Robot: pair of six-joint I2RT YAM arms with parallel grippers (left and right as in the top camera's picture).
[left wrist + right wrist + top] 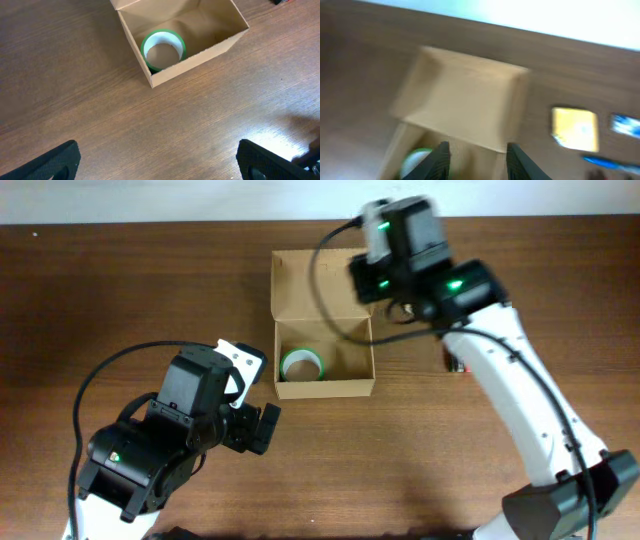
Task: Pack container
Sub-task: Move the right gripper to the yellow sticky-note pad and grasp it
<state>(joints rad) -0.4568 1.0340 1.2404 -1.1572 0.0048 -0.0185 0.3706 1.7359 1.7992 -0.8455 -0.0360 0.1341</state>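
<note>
The container is a brown cardboard box standing open at mid-table, its lid flap folded back on the far side. A green tape roll lies in its near left corner. In the left wrist view the container and the tape roll lie ahead. My left gripper is wide open over bare table, short of the box. My right gripper hovers over the box's right side, fingers apart with nothing between them. The right wrist view is blurred; it shows the lid flap and the tape roll.
A small red and black item lies on the table right of the box. The right wrist view shows a yellow pad and a blue item to the right of the box. The table's far edge meets a white surface.
</note>
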